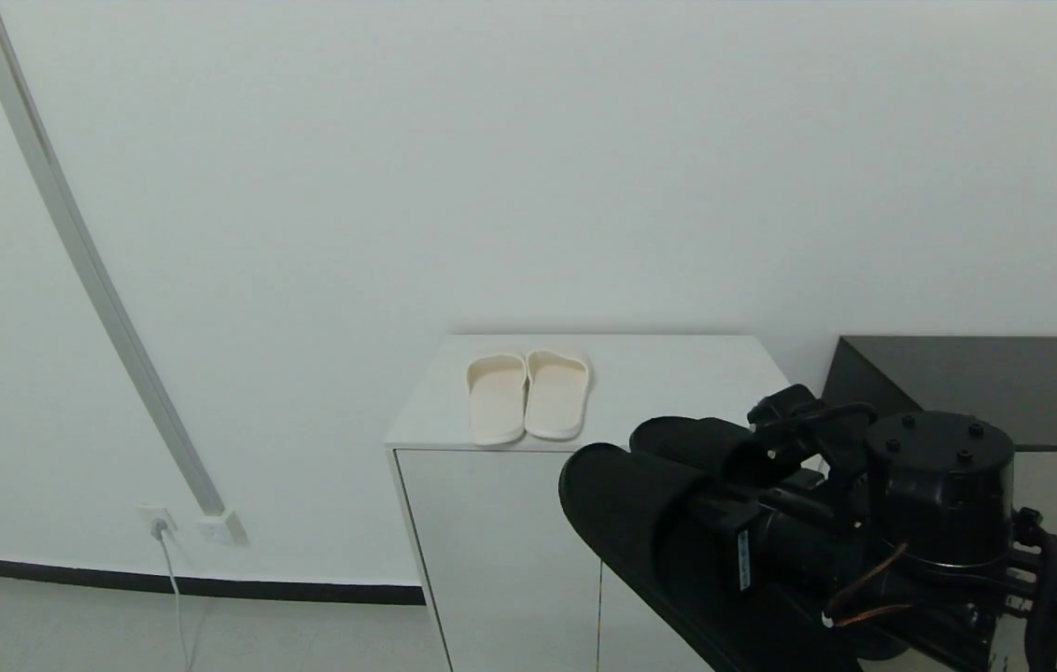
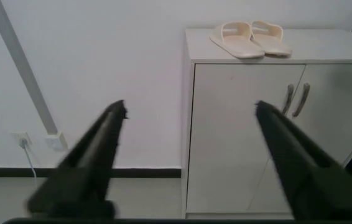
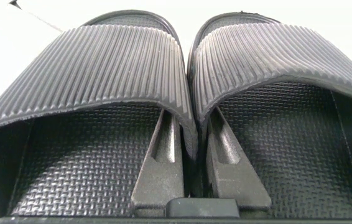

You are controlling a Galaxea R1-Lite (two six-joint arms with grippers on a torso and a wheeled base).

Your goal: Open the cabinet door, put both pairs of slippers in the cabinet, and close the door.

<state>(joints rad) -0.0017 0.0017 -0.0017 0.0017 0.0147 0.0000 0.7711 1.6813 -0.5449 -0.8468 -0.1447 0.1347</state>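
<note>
Two pairs of slippers: the cream plastic slide slippers (image 1: 528,396) lie side by side atop the white two-door cabinet (image 1: 491,532), both doors shut. The black ribbed rubber slippers (image 3: 120,68) are pinched together in your right gripper (image 3: 191,121), one finger inside each, soles partly cut off. Your left gripper (image 2: 189,107) gapes wide before the cabinet.

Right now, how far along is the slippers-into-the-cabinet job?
Nothing looks finished: the cabinet doors are shut. In hand: the right end effector pinches the black slippers together. The white slippers sit on the cabinet top, and the left end effector is open and empty. Left: opening the door, storing both pairs, closing.
</note>
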